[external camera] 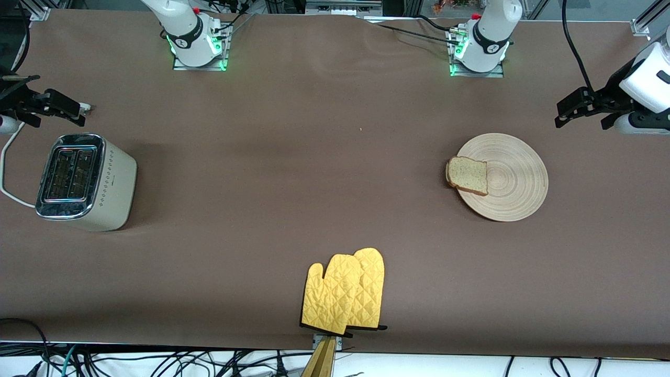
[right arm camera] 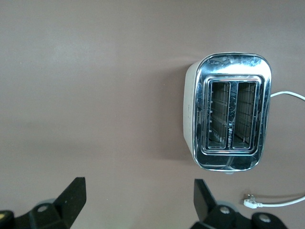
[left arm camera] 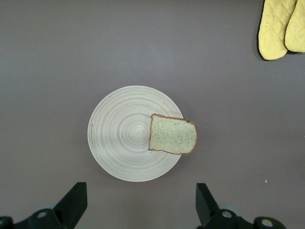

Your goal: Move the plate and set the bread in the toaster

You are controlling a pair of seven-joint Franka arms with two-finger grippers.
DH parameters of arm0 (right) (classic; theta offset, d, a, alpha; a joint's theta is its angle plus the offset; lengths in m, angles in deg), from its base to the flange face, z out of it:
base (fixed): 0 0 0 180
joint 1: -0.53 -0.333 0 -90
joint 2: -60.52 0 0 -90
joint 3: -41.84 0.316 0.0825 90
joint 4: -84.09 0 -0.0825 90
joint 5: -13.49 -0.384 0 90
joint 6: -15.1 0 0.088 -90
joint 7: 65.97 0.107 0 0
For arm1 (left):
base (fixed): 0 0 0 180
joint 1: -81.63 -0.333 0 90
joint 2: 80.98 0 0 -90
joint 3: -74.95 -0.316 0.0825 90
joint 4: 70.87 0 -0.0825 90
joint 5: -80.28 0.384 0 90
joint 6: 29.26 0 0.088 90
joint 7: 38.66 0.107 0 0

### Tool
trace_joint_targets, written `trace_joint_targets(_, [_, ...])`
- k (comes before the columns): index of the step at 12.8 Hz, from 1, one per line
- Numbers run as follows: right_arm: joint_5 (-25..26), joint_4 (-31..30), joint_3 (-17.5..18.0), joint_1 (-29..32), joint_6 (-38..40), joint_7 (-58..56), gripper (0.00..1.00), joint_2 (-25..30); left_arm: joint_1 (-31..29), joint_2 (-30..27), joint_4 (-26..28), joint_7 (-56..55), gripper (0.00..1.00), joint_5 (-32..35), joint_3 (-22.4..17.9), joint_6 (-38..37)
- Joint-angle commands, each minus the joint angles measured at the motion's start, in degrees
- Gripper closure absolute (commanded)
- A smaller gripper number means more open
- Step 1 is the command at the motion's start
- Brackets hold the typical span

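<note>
Bread (external camera: 467, 175) overhanging the plate (external camera: 515, 180) rim toward the toaster (external camera: 84, 180), my left claw (external camera: 583, 112) above the table beside the plate, fingers spread, my right claw (external camera: 57, 107) likewise spread.

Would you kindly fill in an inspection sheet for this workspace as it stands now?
Surface: brown table cover, lightly creased.
Job's things: bread lies on the plate, overhanging its rim toward the right arm's end; toaster upright at the right arm's end, both slots empty.
Clutter: two yellow oven mitts, overlapping, at the table edge nearest the front camera.
Grippers: left claw open, in the air by the plate; right claw open, in the air by the toaster; both hold nothing.
Cables: white toaster cord, its plug lying loose on the table.
Surroundings: cable tangle below the table edge.
</note>
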State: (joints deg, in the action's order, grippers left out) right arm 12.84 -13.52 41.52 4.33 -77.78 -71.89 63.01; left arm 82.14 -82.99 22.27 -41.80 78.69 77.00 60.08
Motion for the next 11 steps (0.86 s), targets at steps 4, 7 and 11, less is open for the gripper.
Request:
trace_joint_targets(4, [-0.1, 0.4, 0.3, 0.5, 0.7, -1.4, 0.00, 0.4, -0.2, 0.6, -2.0, -0.2, 0.00, 0.3, 0.1, -1.6])
trace_joint_targets(7, [-0.8, 0.4, 0.4, 0.5, 3.3, -2.3, 0.00, 1.0, -0.2, 0.7, -2.0, -0.3, 0.00, 0.3, 0.1, -1.6])
trace_joint_targets(11, [-0.8, 1.2, 0.2, 0.5, 3.3, -2.9, 0.00, 0.6, -0.2, 0.6, -2.0, -0.4, 0.00, 0.3, 0.1, -1.7])
